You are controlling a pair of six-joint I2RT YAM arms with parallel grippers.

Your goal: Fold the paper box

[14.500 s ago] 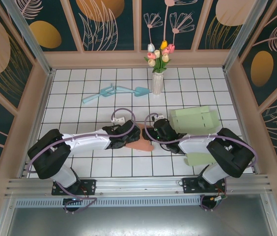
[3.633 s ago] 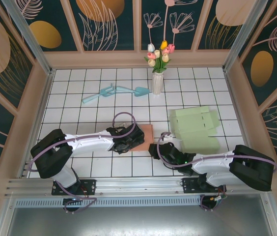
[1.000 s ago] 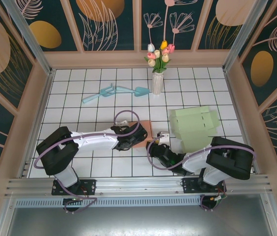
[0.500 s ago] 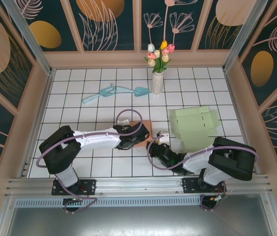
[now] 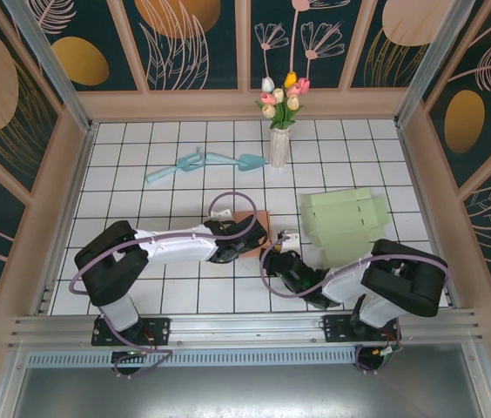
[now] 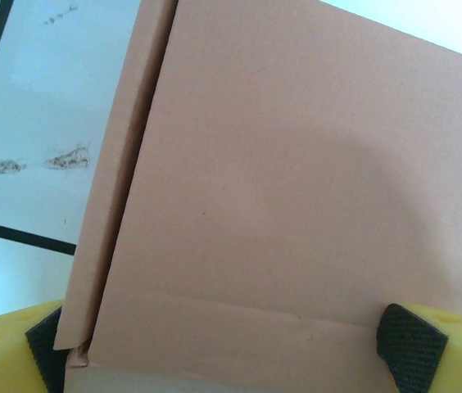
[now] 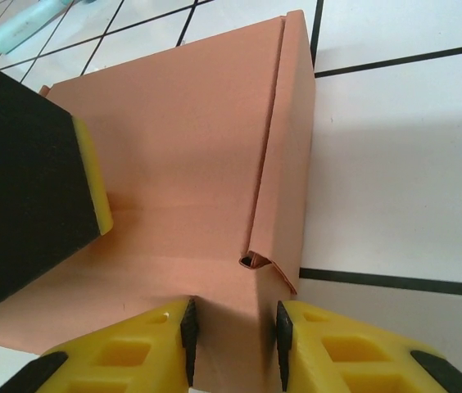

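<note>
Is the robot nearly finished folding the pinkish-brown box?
Partly. The box already has a side wall up and a top panel folded over. Right now the right gripper is still part open at its near corner, and the left gripper has a pad on each side of it. A corner flap still gapes, so closing remains.

From my station the paper box (image 5: 261, 223) shows as plain salmon-brown card. The left gripper (image 6: 235, 348) and the right gripper (image 7: 233, 332) both have yellow fingers with black textured pads. The table (image 5: 141, 187) is white tile with a black grid. The flat card sheets (image 5: 346, 222) are pale green.
</note>
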